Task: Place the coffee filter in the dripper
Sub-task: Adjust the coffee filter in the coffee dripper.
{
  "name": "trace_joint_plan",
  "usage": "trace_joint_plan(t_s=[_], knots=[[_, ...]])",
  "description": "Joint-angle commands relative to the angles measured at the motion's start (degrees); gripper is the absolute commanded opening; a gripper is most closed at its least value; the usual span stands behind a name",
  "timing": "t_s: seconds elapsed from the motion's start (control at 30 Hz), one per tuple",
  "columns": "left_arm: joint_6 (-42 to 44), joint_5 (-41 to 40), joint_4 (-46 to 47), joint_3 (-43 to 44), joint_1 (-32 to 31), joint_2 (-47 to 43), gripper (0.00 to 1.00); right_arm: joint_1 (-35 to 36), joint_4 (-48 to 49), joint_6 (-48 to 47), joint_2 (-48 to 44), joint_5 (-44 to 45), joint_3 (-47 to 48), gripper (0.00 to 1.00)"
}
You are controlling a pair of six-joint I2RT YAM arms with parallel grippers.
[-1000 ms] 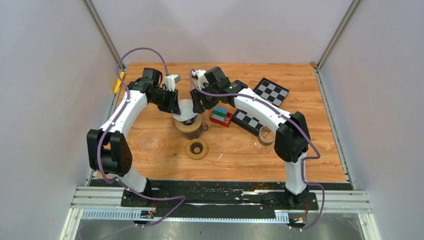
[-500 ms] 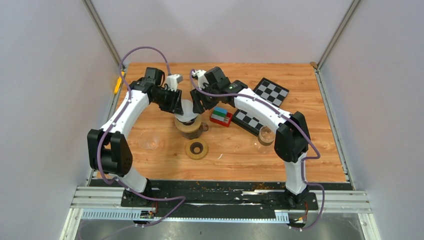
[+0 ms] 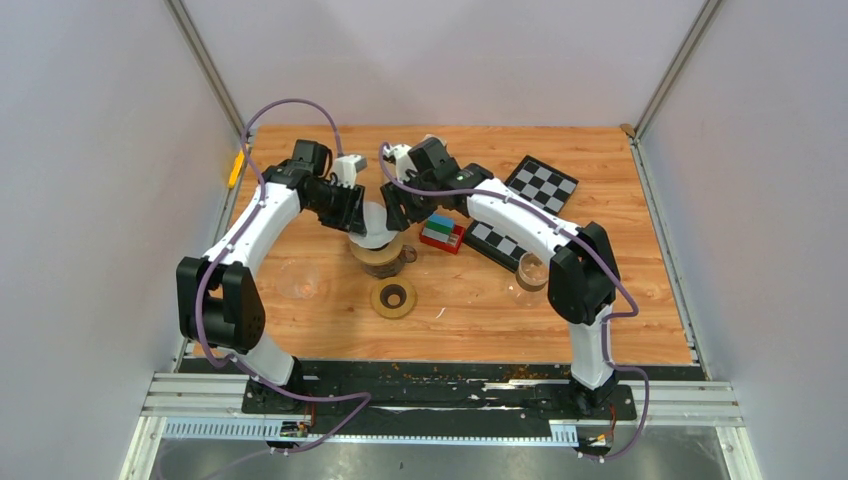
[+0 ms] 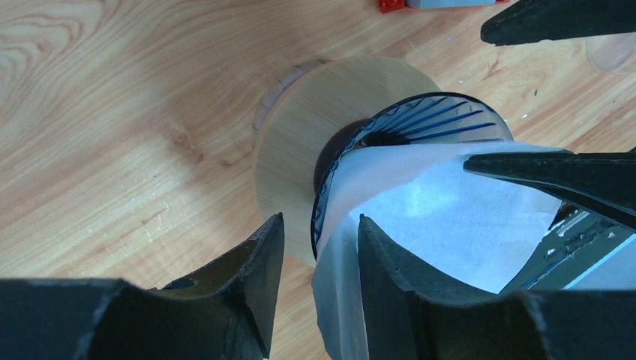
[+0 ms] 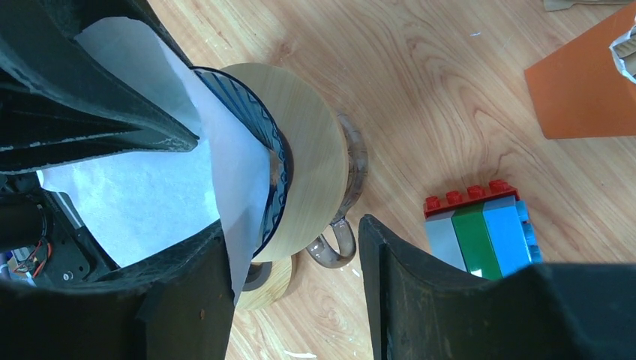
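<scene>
Filter looks only partly seated in dripper, mid-frame. Left claw and right claw both open, straddling its rim. Next: keep working it into the dripper.

You have bright, even overhead light in the top view, with only short, soft shadows around the dripper. In both wrist views the fingers nearest the lens are blurred and almost black, the white filter at the dripper glares pale blue, and the wood beyond the dripper is sharp.
</scene>
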Motion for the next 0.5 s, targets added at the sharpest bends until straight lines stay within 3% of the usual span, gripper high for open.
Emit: trace_joint_plan(t_s=[0.0,0.47], knots=[[1.5,-0.3,1.5,-0.9,-0.7,-1.2,0.49,0.5,2.0,-0.3,1.8,-0.2,0.0,0.56],[2.3,-1.3,1.6,-2.1,-1.0,-1.3,0.51,0.5,1.8,-0.6,2.5,0.0,0.0,0.56]])
